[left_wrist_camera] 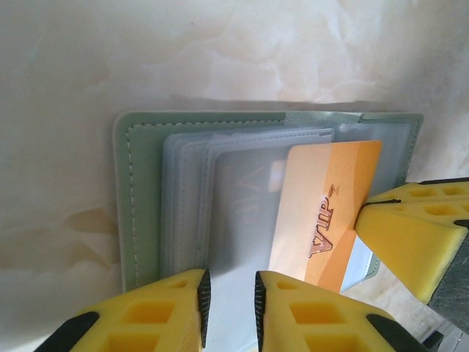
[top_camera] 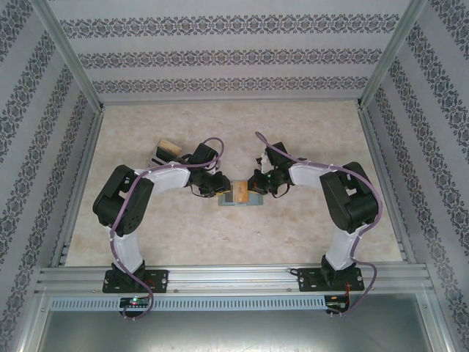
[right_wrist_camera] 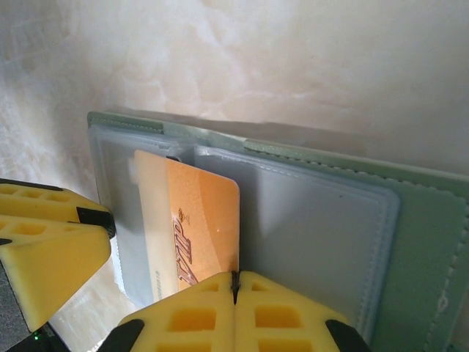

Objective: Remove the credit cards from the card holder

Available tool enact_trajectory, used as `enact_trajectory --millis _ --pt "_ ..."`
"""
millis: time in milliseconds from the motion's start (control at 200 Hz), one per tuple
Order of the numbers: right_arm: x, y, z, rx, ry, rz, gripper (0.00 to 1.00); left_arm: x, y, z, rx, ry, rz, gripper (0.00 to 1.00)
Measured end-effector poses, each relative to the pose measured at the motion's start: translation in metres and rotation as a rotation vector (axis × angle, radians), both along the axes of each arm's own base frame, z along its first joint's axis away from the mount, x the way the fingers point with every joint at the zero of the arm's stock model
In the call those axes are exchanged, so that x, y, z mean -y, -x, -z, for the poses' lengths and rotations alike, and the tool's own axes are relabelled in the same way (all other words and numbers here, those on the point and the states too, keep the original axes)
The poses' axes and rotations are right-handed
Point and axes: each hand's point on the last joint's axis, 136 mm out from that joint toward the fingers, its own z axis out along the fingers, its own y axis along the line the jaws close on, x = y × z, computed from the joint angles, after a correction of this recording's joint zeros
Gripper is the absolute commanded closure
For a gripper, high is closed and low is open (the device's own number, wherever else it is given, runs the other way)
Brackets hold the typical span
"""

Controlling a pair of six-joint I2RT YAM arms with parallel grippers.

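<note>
The grey-green card holder (top_camera: pixel 240 198) lies open on the table between my two grippers. In the left wrist view its cover (left_wrist_camera: pixel 143 198) carries clear sleeves, and an orange credit card (left_wrist_camera: pixel 330 213) marked VIP sticks partway out of one. My right gripper (right_wrist_camera: pixel 235 286) is shut on the long edge of that credit card (right_wrist_camera: pixel 198 220), beside the card holder's clear inner panel (right_wrist_camera: pixel 322 235). My left gripper (left_wrist_camera: pixel 231 308) stands open with a narrow gap, its fingertips over a clear sleeve at the holder's near edge. Other cards are hidden by the frosted sleeves.
A small tan-lined box (top_camera: pixel 165 150) sits behind the left arm, at the back left. Patterned walls and metal rails (top_camera: pixel 227 273) bound the marbled table top. Each gripper's yellow finger (right_wrist_camera: pixel 44 242) reaches into the other wrist's view, very close.
</note>
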Motion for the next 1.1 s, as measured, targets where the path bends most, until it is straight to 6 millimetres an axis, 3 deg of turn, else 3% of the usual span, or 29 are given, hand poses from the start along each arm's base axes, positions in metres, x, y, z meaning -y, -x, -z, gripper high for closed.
enact_trajectory --millis 100,245,575,894,1099 --pt "-0.001 0.001 0.0 0.002 -0.004 -0.007 0.77 0.0 0.001 -0.001 -0.003 -0.002 0.001 0.76" --pt "0.0 0.002 0.0 -0.006 -0.001 -0.005 0.73 -0.001 0.003 -0.008 0.002 0.0 0.008 0.79" --pt "-0.001 0.003 0.004 -0.02 -0.004 -0.009 0.73 0.009 0.002 -0.019 0.025 0.017 0.031 0.83" --pt "-0.003 0.004 0.004 -0.028 -0.017 -0.016 0.74 0.015 0.001 0.005 -0.009 -0.024 0.04 0.87" --pt "-0.004 0.004 0.004 -0.026 -0.02 -0.021 0.74 0.015 0.001 0.006 0.006 -0.048 0.037 0.88"
